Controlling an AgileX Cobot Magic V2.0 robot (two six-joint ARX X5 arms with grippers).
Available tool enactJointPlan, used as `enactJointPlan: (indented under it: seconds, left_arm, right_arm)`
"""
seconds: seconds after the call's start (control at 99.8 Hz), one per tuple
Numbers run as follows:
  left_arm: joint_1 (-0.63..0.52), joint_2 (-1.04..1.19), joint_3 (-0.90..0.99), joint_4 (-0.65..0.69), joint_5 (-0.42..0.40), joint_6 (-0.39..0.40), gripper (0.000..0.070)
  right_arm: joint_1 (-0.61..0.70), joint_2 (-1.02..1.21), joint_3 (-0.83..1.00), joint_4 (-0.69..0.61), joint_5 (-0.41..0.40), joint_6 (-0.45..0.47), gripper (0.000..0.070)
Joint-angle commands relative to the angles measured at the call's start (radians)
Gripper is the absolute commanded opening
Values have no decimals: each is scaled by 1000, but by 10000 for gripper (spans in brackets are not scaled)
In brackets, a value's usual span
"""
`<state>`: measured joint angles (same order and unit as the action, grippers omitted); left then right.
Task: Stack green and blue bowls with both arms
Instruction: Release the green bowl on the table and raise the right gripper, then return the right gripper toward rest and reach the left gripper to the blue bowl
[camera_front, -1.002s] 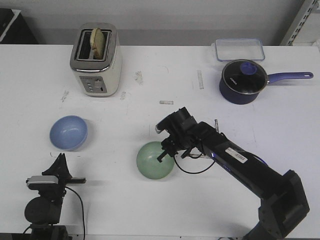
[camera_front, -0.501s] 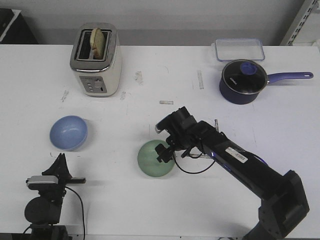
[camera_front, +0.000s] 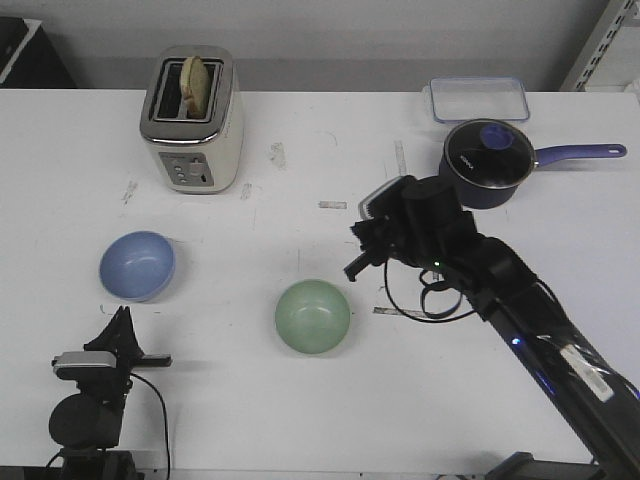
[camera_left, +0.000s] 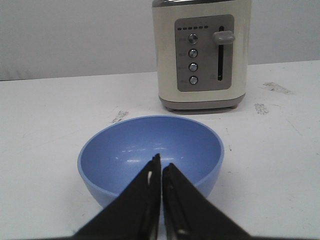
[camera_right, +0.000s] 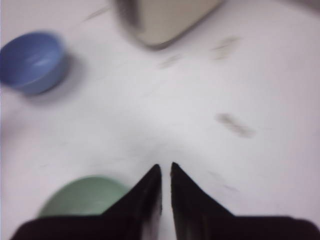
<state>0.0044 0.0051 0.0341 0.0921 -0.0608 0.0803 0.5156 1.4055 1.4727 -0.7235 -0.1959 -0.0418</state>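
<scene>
Green bowl (camera_front: 313, 316) and blue bowl (camera_front: 137, 265): smooth, softly glossy, plastic-looking. Tabletop (camera_front: 250, 390): matt white, scuffed in places. Toaster (camera_front: 192, 119): cream body, polished metal top. Saucepan (camera_front: 485, 163): glossy dark enamel, glass lid.

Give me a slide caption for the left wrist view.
Closed left fingers aimed at the blue bowl, toaster behind.

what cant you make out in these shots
- Right wrist view: motion blur smears the toaster and table marks.
- Right wrist view: the green bowl is partly hidden behind the right gripper.
- Left wrist view: the toaster top is cut off; the left gripper covers the blue bowl near rim.
</scene>
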Motion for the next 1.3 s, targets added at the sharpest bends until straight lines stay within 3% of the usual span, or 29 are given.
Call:
enactJointPlan:
  seconds: [0.0,0.19,0.511,0.671,0.872,1.022,1.162,1.202,1.292]
  left_arm:
    - [0,-2,-21,14,1,3,2]
    - [0,-2,-21,14,0,-24,2]
    - [0,-2,-21,14,0,-71,2]
    - [0,-2,-19,22,0,-81,2]
    - [0,-2,43,22,1,-176,2]
    - [0,14,169,-6,-2,-179,2]
    - [0,125,384,-144,-2,-167,7]
    - [0,172,454,-184,-2,-167,28]
    - [0,291,613,-266,-2,-167,149]
  right_arm:
    - [-20,-32,15,-27,70,26,0]
    - [-134,-209,-146,0,118,26,0]
    - [-279,-616,-737,311,118,13,0]
    - [-294,-774,-930,397,119,15,0]
    - [-293,-837,-967,409,118,18,0]
    - [-293,-834,-967,418,118,18,0]
    - [-293,-835,-967,430,118,18,0]
    - [-293,-835,-967,432,118,18,0]
    - [-293,-834,-967,433,118,15,0]
